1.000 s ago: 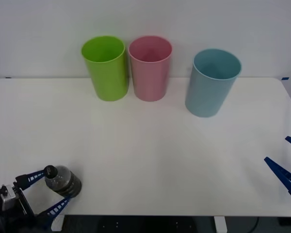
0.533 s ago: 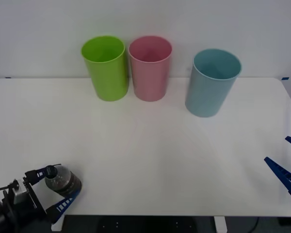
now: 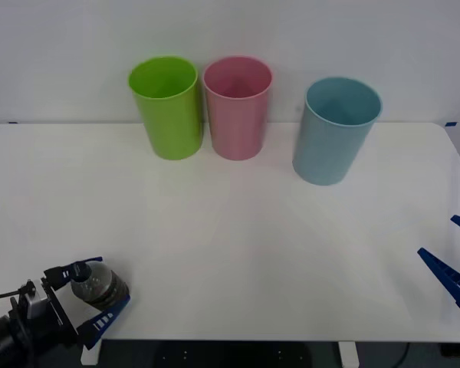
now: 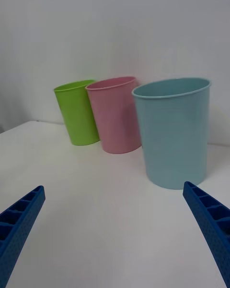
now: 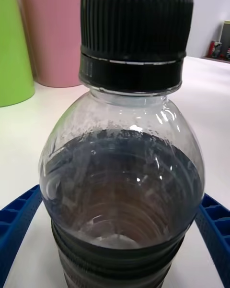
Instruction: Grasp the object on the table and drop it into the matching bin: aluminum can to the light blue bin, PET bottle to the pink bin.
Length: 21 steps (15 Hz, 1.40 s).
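PET bottle [image 3: 98, 284]: upright at the desk's near-left corner, black cap on, dark contents, between the left gripper's jaws.
Left gripper [image 3: 88, 295]: at the near-left corner, blue jaws set either side of the bottle, still wide open; not yet gripping it.
Right gripper [image 3: 452, 261]: at the desk's near-right edge, jaws spread wide, holding nothing.
Pink bin [image 3: 238, 107]: upright along the far edge, just beside the lime green bin [image 3: 167, 107].
Light blue bin [image 3: 336, 130]: upright near the far edge, apart from the pink bin, toward the right.
Desk [image 3: 238, 238]: white, rounded corners.
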Each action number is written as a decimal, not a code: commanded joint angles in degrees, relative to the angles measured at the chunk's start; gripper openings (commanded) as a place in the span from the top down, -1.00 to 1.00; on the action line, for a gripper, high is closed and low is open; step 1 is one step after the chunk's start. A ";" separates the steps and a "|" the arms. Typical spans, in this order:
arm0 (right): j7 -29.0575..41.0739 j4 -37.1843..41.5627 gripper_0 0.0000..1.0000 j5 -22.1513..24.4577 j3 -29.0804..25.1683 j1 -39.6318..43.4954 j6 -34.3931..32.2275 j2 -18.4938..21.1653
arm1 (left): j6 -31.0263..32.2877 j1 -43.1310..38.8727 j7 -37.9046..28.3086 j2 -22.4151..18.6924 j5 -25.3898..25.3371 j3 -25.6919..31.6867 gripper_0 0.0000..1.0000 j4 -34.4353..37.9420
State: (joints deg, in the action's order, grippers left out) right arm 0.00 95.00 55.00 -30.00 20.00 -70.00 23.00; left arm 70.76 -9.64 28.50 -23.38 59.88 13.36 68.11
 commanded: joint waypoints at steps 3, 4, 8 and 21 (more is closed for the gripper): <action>0.00 0.00 -1.00 0.00 0.00 0.00 0.00 0.00 | 0.25 0.06 0.24 0.00 -0.38 0.00 1.00 0.01; 0.00 0.00 -1.00 0.00 0.00 0.00 0.00 0.00 | 0.25 0.06 0.07 0.00 -0.47 0.00 1.00 0.01; 0.00 0.00 -1.00 0.00 0.00 0.00 0.00 0.00 | 0.25 -0.03 -0.46 0.00 -0.64 0.44 1.00 0.01; 0.00 0.00 -1.00 0.00 0.00 0.00 0.00 0.00 | -3.88 0.50 -4.06 0.09 -10.40 1.93 1.00 3.35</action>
State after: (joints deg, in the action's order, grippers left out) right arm 0.00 95.00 55.00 -30.00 20.00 -70.00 23.00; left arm 67.87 -9.31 24.74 -23.35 49.51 15.34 70.54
